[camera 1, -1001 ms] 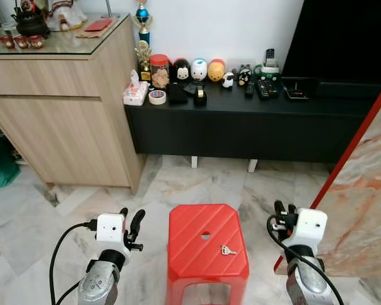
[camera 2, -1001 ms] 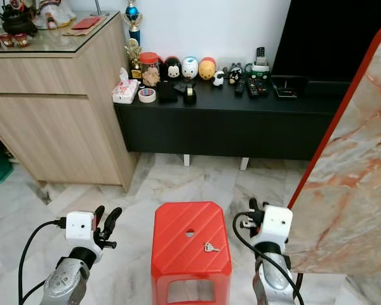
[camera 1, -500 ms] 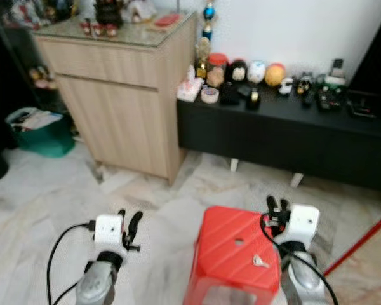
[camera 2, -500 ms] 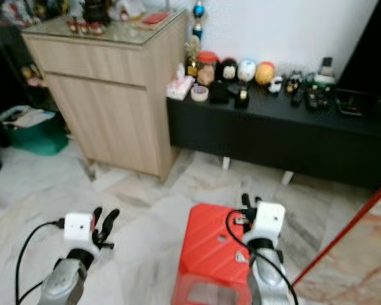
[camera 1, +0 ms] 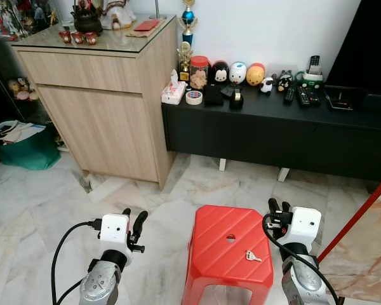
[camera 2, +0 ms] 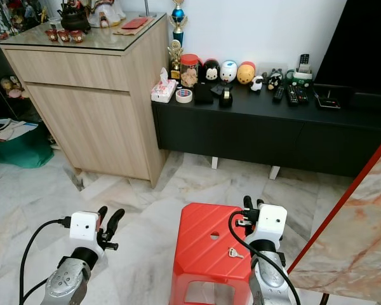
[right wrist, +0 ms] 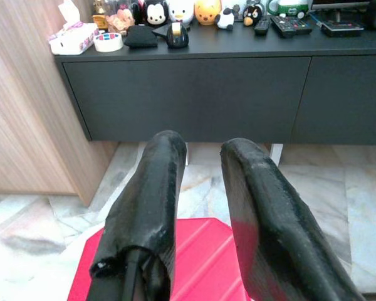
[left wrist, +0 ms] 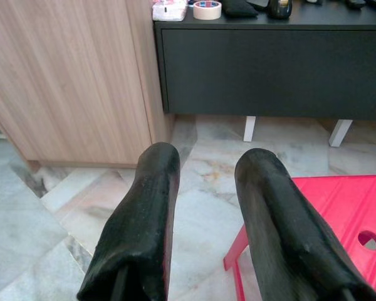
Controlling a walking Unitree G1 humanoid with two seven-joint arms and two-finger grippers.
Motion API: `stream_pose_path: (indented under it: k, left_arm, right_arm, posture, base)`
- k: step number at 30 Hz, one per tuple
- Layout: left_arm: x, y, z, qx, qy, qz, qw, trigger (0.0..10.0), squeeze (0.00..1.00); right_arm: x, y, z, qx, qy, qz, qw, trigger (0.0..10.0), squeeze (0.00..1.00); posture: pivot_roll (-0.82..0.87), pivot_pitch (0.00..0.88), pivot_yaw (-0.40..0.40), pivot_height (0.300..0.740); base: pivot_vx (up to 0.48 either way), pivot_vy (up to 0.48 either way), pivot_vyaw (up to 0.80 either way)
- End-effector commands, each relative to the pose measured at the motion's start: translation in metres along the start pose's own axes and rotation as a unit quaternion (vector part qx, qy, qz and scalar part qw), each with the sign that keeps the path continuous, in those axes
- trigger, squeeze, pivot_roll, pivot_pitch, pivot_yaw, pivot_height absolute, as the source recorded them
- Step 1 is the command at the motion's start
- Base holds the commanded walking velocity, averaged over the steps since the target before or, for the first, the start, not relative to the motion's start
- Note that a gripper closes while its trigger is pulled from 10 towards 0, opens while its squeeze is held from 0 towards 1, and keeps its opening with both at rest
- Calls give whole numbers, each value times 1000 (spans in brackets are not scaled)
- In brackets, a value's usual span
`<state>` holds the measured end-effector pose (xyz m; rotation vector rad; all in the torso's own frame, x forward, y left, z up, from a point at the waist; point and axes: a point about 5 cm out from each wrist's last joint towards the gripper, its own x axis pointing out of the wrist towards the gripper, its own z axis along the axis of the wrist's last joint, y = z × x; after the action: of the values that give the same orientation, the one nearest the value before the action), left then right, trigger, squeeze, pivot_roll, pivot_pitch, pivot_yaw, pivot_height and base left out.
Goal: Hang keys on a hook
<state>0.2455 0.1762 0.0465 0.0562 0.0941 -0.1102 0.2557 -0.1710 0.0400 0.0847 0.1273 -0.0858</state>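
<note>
The task looks barely begun: the keys (camera 1: 253, 256) lie flat on top of the red stool (camera 1: 225, 257), toward its 4 o'clock corner and just past the round hole in the seat, and nothing holds them. The right gripper (camera 1: 277, 206) hovers at the stool's 3 o'clock edge, close to the keys but apart from them, its fingers (right wrist: 153, 213) slightly apart with nothing between them. The left gripper (camera 1: 133, 220) hangs over the marble floor (camera 1: 44, 203) at about 9 o'clock from the stool, well away from it, fingers also a little apart and empty. Beyond, at 12 o'clock, stand a black low cabinet (camera 1: 267, 130) crowded with small figures and remotes and a wooden sideboard (camera 1: 101, 108) beside it. No hook can be made out (so the target is yet to be found). By my reading, everything remains: grasp, lift, carry and hang.
</note>
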Motion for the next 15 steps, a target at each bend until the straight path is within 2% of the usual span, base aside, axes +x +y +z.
stream_pose_path:
  k: [1,5,15]
  left_arm:
    - [1,-1,1,0,-1,-6,1000,10000,0]
    - [1,-1,1,0,-2,-6,1000,10000,0]
    - [1,-3,2,-3,-3,-4,1000,10000,0]
  right_arm:
    - [1,0,1,2,-4,-1,1000,10000,0]
    - [2,0,2,-3,-6,1,1000,10000,0]
    - [3,0,2,-8,-4,5,1000,10000,0]
  posture:
    - [-16,0,-4,740]
    - [-21,0,-6,740]
    - [-24,6,-10,740]
  base:
    - [0,0,0]
    - [0,0,0]
    - [272,0,0]
